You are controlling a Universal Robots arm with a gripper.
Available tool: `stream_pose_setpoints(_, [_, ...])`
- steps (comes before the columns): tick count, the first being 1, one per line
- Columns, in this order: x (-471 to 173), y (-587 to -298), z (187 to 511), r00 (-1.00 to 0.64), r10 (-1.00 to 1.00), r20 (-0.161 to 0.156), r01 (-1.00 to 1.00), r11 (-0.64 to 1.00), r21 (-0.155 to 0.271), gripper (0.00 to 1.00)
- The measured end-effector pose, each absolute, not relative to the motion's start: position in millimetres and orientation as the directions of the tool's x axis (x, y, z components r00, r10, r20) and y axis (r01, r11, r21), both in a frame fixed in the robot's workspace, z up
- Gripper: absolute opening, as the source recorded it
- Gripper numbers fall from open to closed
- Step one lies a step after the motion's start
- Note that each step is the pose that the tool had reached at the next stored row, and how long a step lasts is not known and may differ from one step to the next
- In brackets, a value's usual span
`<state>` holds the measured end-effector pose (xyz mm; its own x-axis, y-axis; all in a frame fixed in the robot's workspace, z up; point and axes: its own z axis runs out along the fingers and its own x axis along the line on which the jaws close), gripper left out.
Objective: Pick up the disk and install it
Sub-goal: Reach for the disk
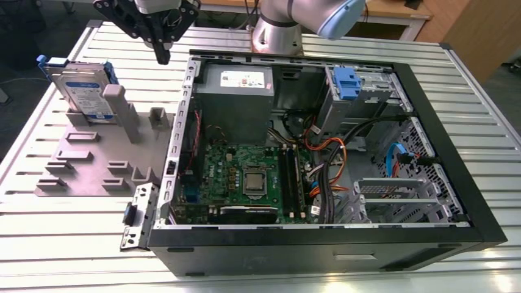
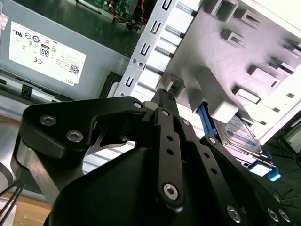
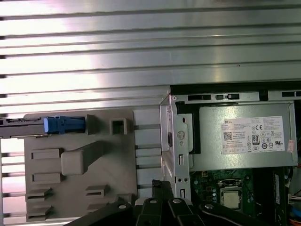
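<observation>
The arm (image 1: 281, 33) is reaching over the far side of the table (image 1: 49, 244), with its wrist turned so the gripper (image 1: 163, 56) is pointing straight down. In the second wrist view the gripper (image 2: 165, 94) is showing its black fingers (image 2: 168, 141) drawn together to one tip. They are gripping nothing and touching nothing. It is hanging above the gap between the grey slotted holder (image 1: 89, 159) and the perforated side wall of the open computer case (image 1: 480, 201).

Towards the exterior view's left, the disk (image 1: 82, 91) is standing upright on its edge in the holder, apart from the gripper. Its blue handle (image 3: 63, 125) is showing in the first wrist view.

On the other side, inside the case, the power supply (image 1: 236, 91) is lying near that wall. Farther on, a caged drive (image 1: 346, 82) with a blue tab is sitting at the case's far corner.
</observation>
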<state>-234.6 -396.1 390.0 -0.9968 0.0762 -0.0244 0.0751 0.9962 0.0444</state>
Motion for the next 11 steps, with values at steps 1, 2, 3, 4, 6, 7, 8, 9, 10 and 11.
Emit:
stream_pose_setpoints(1, [-235.4,-396.1,389.9,-0.997,0.076,-0.024,0.075,0.996,0.044,0.11])
stream_pose_setpoints(2, [-236.1,-396.1,389.9,-0.997,0.076,-0.024,0.075,0.996,0.044,0.11])
stream_pose_setpoints(3, [-236.9,-396.1,389.9,-0.997,0.076,-0.024,0.075,0.996,0.044,0.11])
stream_pose_setpoints(4, [-237.7,-396.1,389.9,-0.997,0.076,-0.024,0.075,0.996,0.044,0.11])
stream_pose_setpoints(6, [-239.3,-396.1,389.9,-0.997,0.076,-0.024,0.075,0.996,0.044,0.11])
stream_pose_setpoints(7, [-240.2,-396.1,389.8,-0.997,0.076,-0.024,0.075,0.996,0.044,0.11])
stream_pose_setpoints(8, [-240.9,-396.1,389.8,-0.997,0.076,-0.024,0.075,0.996,0.044,0.11])
stream_pose_setpoints(9, [-241.6,-396.1,389.8,-0.997,0.076,-0.024,0.075,0.996,0.044,0.11])
stream_pose_setpoints(10, [-242.1,-396.1,389.8,-0.997,0.076,-0.024,0.075,0.996,0.044,0.11])
stream_pose_setpoints(11, [-242.1,-396.1,389.8,-0.997,0.076,-0.024,0.075,0.996,0.044,0.11])
